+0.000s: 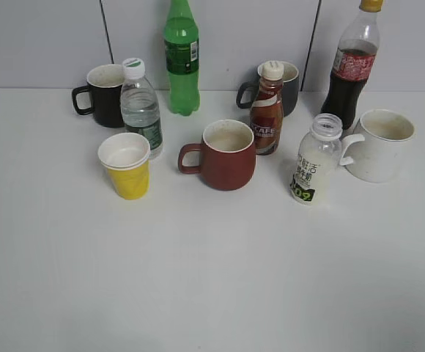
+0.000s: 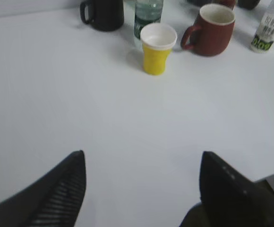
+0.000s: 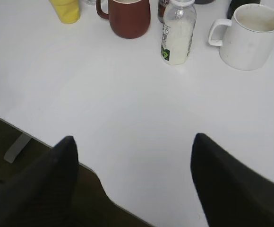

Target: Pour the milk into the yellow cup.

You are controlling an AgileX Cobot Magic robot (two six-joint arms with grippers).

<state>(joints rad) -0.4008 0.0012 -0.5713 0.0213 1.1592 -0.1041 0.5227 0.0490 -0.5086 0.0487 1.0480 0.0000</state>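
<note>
The milk (image 1: 315, 163) is a small clear capless bottle of white liquid, upright at the right of the white table. It also shows in the right wrist view (image 3: 177, 35) and at the left wrist view's top right (image 2: 267, 30). The yellow cup (image 1: 127, 167) with a white inside stands upright at the left, also in the left wrist view (image 2: 156, 49) and partly in the right wrist view (image 3: 66, 10). My left gripper (image 2: 141, 158) is open and empty, well short of the cup. My right gripper (image 3: 133, 142) is open and empty over the table's front edge. Neither gripper shows in the exterior view.
A dark red mug (image 1: 224, 155) stands between cup and milk. A water bottle (image 1: 141, 106) and black mug (image 1: 102, 94) are behind the cup. A coffee bottle (image 1: 267, 110), dark mug (image 1: 286, 86), green bottle (image 1: 181, 59), cola bottle (image 1: 353, 66) and white mug (image 1: 379, 145) stand around the milk.
</note>
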